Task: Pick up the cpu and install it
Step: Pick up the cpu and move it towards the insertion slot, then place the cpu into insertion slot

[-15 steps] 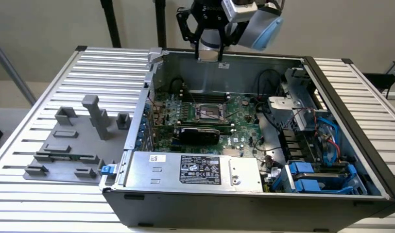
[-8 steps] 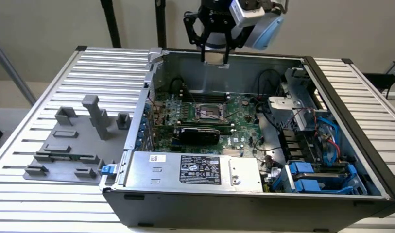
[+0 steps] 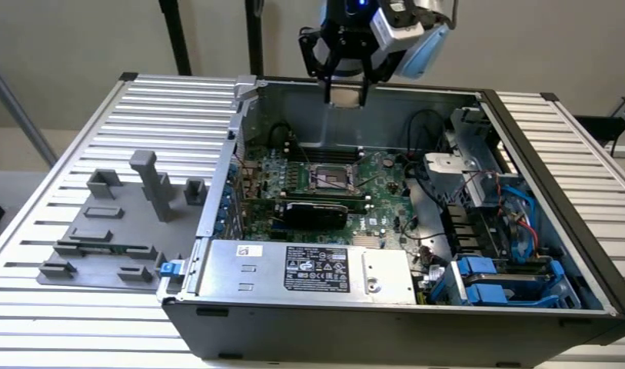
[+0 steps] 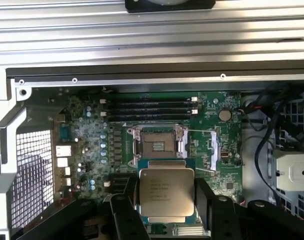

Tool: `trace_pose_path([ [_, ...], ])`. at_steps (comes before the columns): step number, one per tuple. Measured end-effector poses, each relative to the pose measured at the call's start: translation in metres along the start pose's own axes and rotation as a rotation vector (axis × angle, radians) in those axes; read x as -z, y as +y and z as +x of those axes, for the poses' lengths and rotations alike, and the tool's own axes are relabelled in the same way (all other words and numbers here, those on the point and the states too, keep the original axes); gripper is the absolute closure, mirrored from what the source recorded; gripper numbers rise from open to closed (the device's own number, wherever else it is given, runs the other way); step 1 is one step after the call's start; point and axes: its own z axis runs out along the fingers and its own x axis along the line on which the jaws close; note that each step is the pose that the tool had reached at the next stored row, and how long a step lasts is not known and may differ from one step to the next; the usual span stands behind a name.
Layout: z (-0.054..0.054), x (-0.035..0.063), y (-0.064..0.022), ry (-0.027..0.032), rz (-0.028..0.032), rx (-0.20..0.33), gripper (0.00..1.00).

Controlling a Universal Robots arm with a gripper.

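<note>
My gripper (image 3: 345,92) hangs above the motherboard in the open computer case (image 3: 558,192), shut on the cpu (image 3: 345,98), a small silvery square held flat between the two black fingers (image 4: 123,215). In the wrist view the cpu (image 4: 166,192) shows its metal top and blue-green rim, and the gripper (image 4: 167,207) clamps it on two opposite edges. The motherboard's square socket frame (image 4: 159,145) stands open, apart from the chip and well below it. In the exterior view that socket (image 3: 333,178) lies near the middle of the green board.
A silver power supply (image 3: 312,269) with a black label fills the case's front. Blue drive bays (image 3: 497,280) and cables sit at the exterior view's right. Memory slots (image 4: 149,107) lie beside the socket. A grey fixture plate (image 3: 118,223) rests on the slatted table (image 3: 168,100).
</note>
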Motion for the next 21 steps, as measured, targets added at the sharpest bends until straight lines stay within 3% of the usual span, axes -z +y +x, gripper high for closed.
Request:
trace_pose_path([
  [7,-0.0045,-0.0096,0.0077,-0.0013,-0.0002,0.009,0.45],
  [21,-0.0051,-0.0098,0.0079,-0.0010,-0.0002,0.010,0.45],
])
